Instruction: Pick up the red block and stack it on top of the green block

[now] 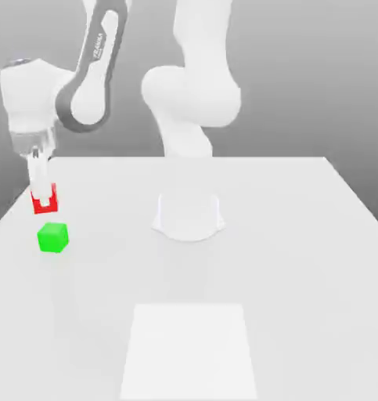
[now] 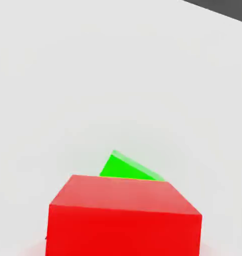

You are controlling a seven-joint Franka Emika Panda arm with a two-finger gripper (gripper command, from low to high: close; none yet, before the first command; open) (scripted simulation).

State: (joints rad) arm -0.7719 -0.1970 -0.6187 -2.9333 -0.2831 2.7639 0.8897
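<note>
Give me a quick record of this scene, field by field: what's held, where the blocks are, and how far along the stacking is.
held: small matte red cube, clamped between the gripper fingers, off the table
target: small matte green cube, resting on the white table at the exterior view's left
relation: red cube above the green one, not touching; in the hand view it overlaps the green cube partly
stack: not yet done
</note>
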